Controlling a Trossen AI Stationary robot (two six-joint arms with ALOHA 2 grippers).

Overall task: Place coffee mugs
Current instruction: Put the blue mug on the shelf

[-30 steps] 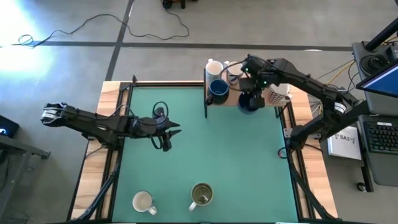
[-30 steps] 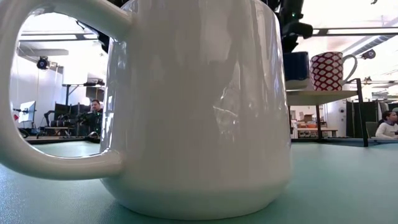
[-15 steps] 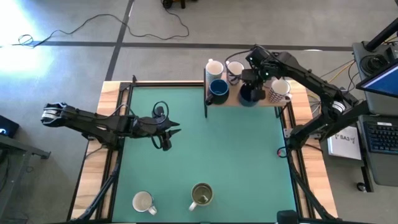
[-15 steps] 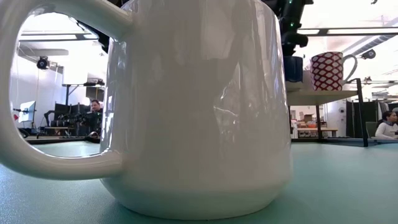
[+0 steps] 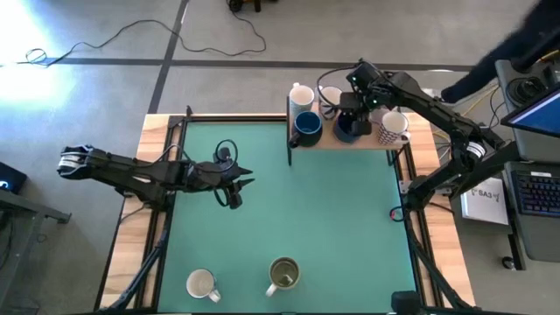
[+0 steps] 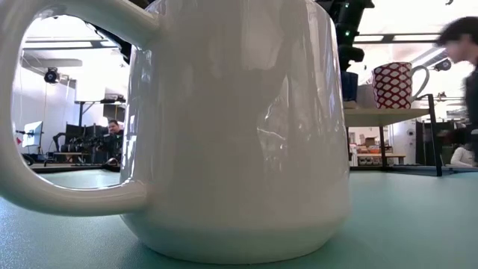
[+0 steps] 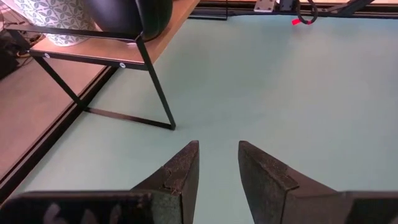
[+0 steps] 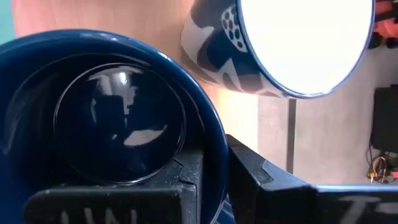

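One navy mug (image 5: 346, 128), clamped at its rim by the right end effector (image 5: 348, 112), is at the shelf (image 5: 367, 143) at the table's far edge. Left end effector (image 5: 241, 185) waits open over mid-table.

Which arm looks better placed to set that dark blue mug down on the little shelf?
The right. Its gripper is already shut on the navy mug at the shelf, jaws pinching the rim. The left gripper hangs open over the mat, far from the shelf.
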